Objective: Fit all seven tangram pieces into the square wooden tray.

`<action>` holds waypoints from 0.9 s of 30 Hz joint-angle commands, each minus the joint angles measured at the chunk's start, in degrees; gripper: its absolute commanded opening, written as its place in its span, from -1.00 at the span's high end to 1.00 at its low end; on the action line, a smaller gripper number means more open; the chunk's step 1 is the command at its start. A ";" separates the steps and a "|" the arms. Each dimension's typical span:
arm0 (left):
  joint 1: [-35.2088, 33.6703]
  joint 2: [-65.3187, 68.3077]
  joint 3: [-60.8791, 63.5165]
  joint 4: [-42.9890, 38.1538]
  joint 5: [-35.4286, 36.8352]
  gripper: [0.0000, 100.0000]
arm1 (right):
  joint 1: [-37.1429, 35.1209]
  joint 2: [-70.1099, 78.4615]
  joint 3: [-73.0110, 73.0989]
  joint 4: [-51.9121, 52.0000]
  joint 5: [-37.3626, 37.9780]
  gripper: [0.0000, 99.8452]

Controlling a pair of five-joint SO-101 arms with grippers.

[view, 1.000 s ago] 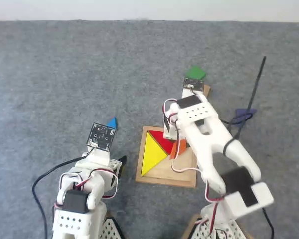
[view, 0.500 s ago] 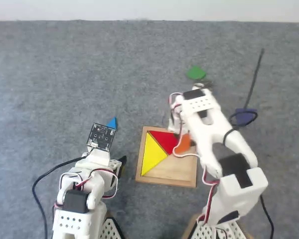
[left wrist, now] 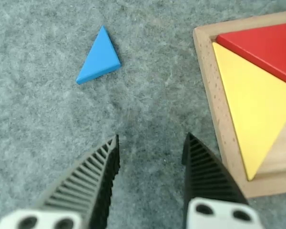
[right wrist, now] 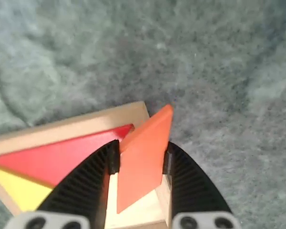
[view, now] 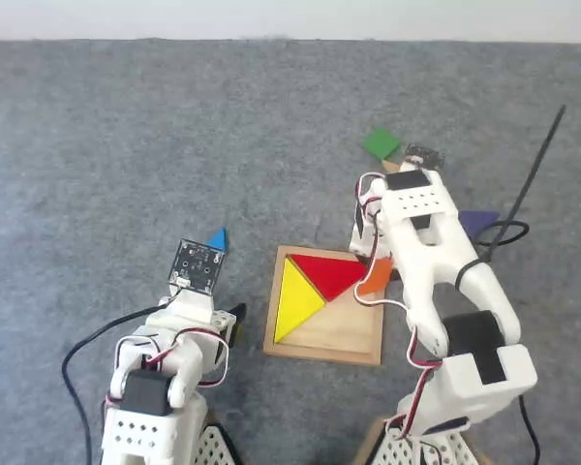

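Observation:
The square wooden tray (view: pixel 368 351) lies on the carpet with a yellow triangle (view: pixel 295 298) and a red triangle (view: pixel 331 270) in it. My right gripper (right wrist: pixel 139 160) is shut on an orange piece (right wrist: pixel 143 161), tilted on edge above the tray's far right corner (right wrist: pixel 138 109); the same orange piece (view: pixel 374 277) shows from above. My left gripper (left wrist: pixel 150 157) stands open over bare carpet, left of the tray (left wrist: pixel 207 71). A blue triangle (left wrist: pixel 99 57) lies beyond it, also the blue triangle (view: pixel 217 238) from above. A green square (view: pixel 380 144) and a purple piece (view: pixel 478 222) lie on the carpet.
Grey carpet covers the table. A black cable (view: pixel 535 170) runs past the purple piece on the right. A small tan wooden piece sits beside the green square. Open carpet stretches to the far left.
My right arm has swung right and slightly farther away, carrying the orange piece from over the tray's middle to its far right corner. The left arm has kept still.

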 commanded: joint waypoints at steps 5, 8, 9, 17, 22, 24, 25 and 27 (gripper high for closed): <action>0.26 -0.44 -0.40 -0.26 -0.09 0.59 | -0.57 -4.00 0.09 1.27 3.25 0.82; 0.26 -0.44 -0.40 -0.26 -0.09 0.59 | -0.57 -4.00 0.09 1.36 4.48 0.72; 0.26 -0.44 -0.40 -0.26 -0.09 0.59 | -0.57 -4.00 0.09 1.36 4.48 0.69; 0.26 -0.44 -0.40 -0.26 -0.09 0.59 | -1.80 -4.09 0.18 1.10 4.57 0.58; 0.26 -0.44 -0.40 -0.26 -0.09 0.59 | -2.24 -7.34 0.26 0.92 4.84 0.56; 0.26 -0.44 -0.40 -0.26 -0.09 0.59 | -2.15 -11.38 1.49 0.92 5.80 0.56; 0.26 -0.44 -0.40 -0.26 -0.09 0.59 | -1.98 -14.37 2.46 0.92 6.15 0.56; 0.26 -0.44 -0.40 -0.26 -0.09 0.59 | -1.19 -21.93 4.75 0.92 6.42 0.56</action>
